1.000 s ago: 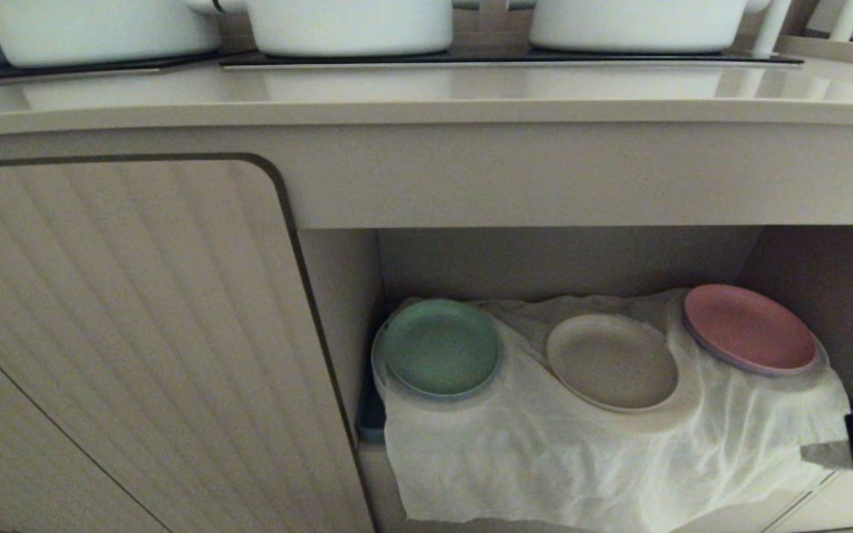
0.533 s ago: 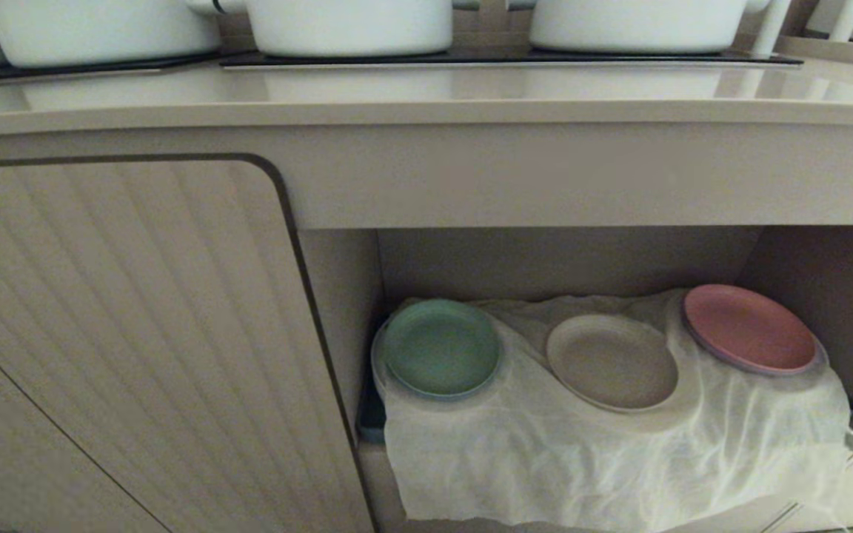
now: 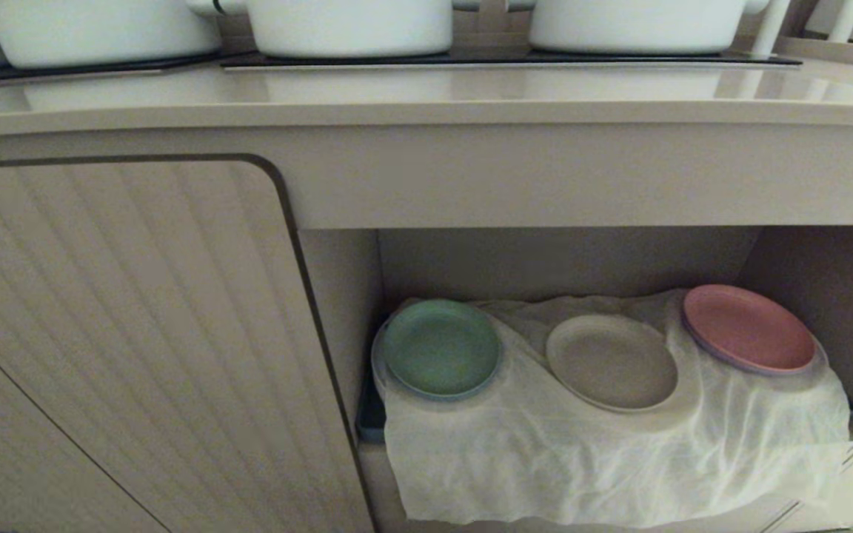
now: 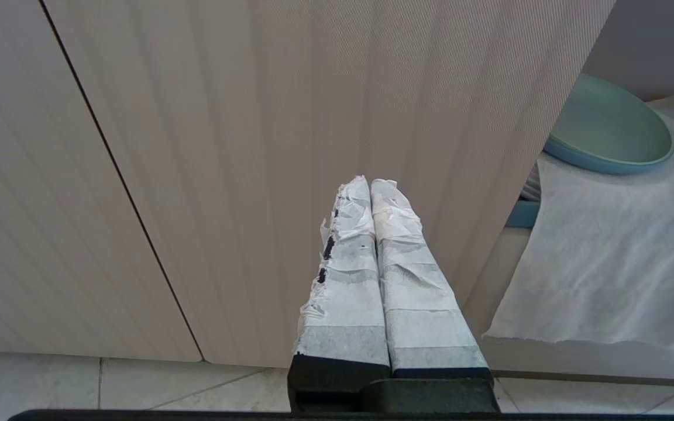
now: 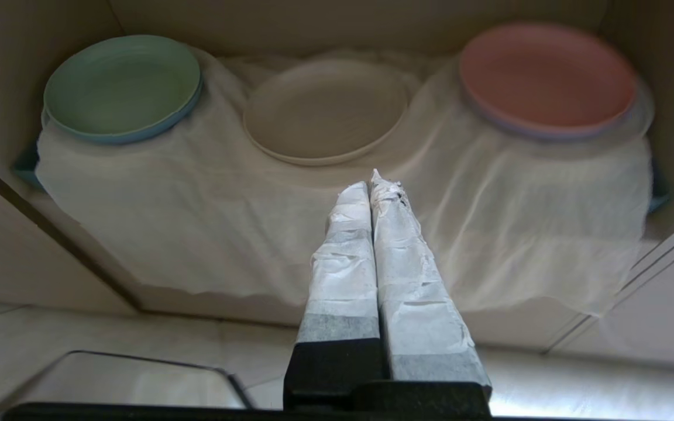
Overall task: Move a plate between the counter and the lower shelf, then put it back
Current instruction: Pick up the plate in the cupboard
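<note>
The cream-beige plate (image 3: 611,361) (image 5: 326,109) lies on a mound of the white cloth (image 3: 589,451) in the lower shelf (image 3: 567,263), between a green plate and a pink plate. The counter (image 3: 426,92) runs above it with nothing on its bare front strip. My right gripper (image 5: 374,186) is shut and empty, hanging outside the shelf opening, pointed toward the cream plate and well short of it. My left gripper (image 4: 370,183) is shut and empty, parked in front of the ribbed cabinet door (image 4: 290,117). Neither gripper shows in the head view.
A green plate (image 3: 441,346) sits at the shelf's left and a pink plate (image 3: 749,327) at its right. White pots (image 3: 349,24) stand on the black hob panels (image 3: 471,58) at the back of the counter. The ribbed door (image 3: 123,333) closes off the left.
The right gripper, seen at the head view's right edge a second ago, has drawn back out of that view. The plates and cloth have not moved.
</note>
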